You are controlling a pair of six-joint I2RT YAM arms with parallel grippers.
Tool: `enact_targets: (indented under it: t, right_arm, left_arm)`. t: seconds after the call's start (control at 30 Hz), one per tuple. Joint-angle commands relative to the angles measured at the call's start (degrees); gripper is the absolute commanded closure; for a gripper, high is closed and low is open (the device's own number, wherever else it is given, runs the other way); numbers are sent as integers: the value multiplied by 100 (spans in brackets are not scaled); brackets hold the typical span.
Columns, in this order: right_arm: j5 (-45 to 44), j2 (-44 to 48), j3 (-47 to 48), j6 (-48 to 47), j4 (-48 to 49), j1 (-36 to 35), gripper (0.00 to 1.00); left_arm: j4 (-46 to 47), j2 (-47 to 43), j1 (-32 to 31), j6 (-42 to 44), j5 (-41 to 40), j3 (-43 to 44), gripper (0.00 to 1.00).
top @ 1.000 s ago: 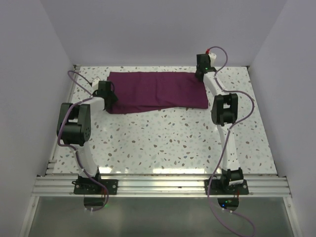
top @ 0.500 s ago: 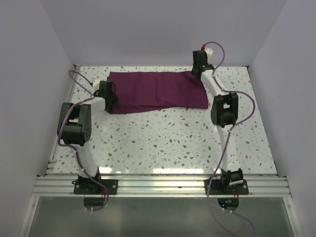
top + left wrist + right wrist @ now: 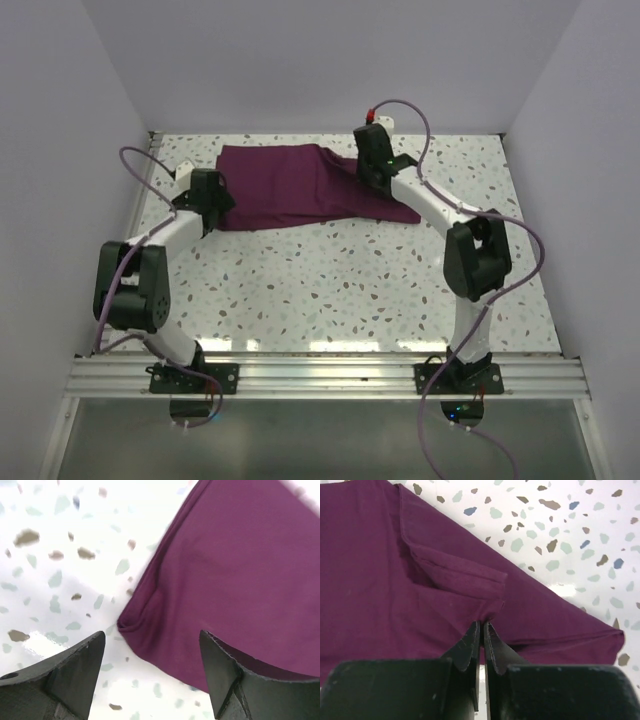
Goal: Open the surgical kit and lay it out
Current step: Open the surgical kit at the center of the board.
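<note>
Dark purple cloth wrap [image 3: 285, 185] lies upper centre on white speckled tabletop [image 3: 330, 280], pale lilac walls [image 3: 320, 60] around. My right gripper [image 3: 482, 624] pinches its raised fold; my left gripper [image 3: 150, 640] gapes empty at its lower-left corner.

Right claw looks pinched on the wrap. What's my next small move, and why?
Probably lift the right claw slightly and draw its pinched fold leftward across the wrap. Its jaws are shut on a raised flap, and the wrap lies mostly folded, so the contents are not yet exposed. The left claw hangs open over the wrap's left corner, holding nothing.
</note>
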State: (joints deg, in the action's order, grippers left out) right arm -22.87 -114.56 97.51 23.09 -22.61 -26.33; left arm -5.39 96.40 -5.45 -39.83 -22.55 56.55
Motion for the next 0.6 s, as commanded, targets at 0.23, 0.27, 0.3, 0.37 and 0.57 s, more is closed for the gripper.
enact_targets:
  t: [0.23, 0.27, 0.3, 0.37, 0.57]
  right_arm:
    - [-209, -22, 67, 90, -552, -161, 100]
    - [-217, 21, -108, 38, -464, -267, 100]
    - [-244, 135, -501, -6, -211, -381, 100]
    - [-262, 188, -794, -102, -112, -689, 100]
    - [-787, 57, -1050, -174, -410, -1059, 11]
  left_arm:
    - [-279, -1703, -158, 90, 154, -442, 20]
    - [-165, -1869, -158, 107, 137, -635, 20]
    - [-121, -1940, -158, 142, 136, -724, 20]
    - [-94, -2037, -158, 169, 119, -830, 20]
    - [134, -1915, -175, 117, 321, -927, 20]
